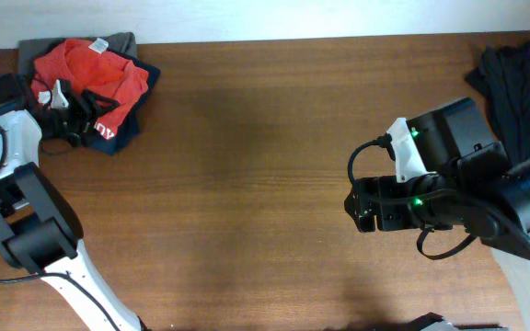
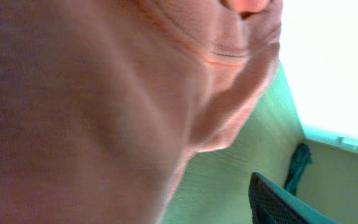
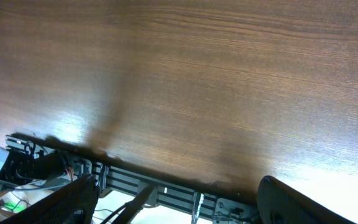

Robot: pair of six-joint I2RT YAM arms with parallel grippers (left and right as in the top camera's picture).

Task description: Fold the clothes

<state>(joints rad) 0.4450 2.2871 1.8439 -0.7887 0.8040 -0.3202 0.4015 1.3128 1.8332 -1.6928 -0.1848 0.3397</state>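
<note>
Left fingers (image 1: 86, 103) meet a bunched red-orange T-shirt (image 1: 95, 62) showing white lettering (image 1: 105, 131).

Red T-shirt (image 2: 104, 112) blurred against left wrist lens, left end effector (image 1: 75, 110) jaws partly hidden, dark garment (image 1: 515, 87) cut by overhead view's edge

One red T-shirt (image 1: 90, 60), one black garment (image 1: 513, 83)

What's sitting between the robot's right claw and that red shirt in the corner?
Nothing but bare wooden table, as the overhead view shows, from the right gripper to the dark blue garment lying under the red T-shirt.
</note>
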